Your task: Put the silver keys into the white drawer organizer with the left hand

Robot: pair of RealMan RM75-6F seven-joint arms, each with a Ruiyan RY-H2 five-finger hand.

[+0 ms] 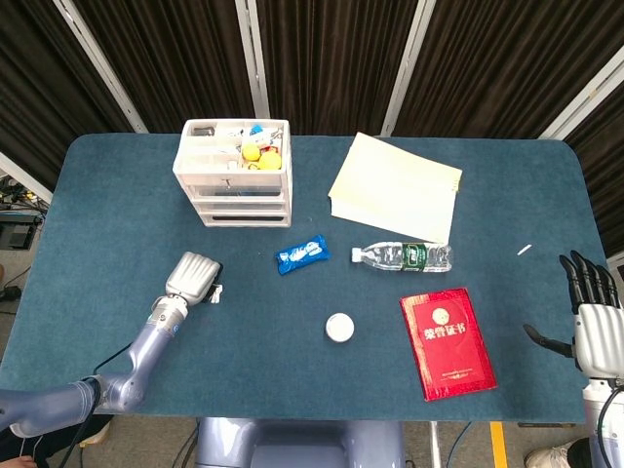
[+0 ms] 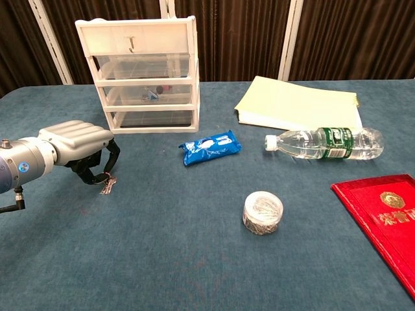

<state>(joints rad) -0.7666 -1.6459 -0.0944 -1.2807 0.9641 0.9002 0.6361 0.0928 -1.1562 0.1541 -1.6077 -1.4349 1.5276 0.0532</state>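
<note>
The silver keys [image 2: 107, 186] lie at the fingertips of my left hand [image 2: 76, 143], on the blue cloth at the table's front left. The fingers curl down and pinch the key ring. In the head view the keys [image 1: 216, 292] peek out to the right of the left hand [image 1: 193, 276]. The white drawer organizer [image 2: 144, 74] stands behind the hand at the back left; its open top tray [image 1: 234, 174] holds small items. My right hand [image 1: 595, 322] hovers over the table's right end with fingers spread and nothing in it.
A blue snack packet [image 2: 209, 147] lies right of the hand, and a round tin [image 2: 262, 212] sits in the middle front. A water bottle [image 2: 324, 142] lies on its side. A yellow paper pad [image 2: 298, 103] and a red booklet [image 2: 384, 217] fill the right half.
</note>
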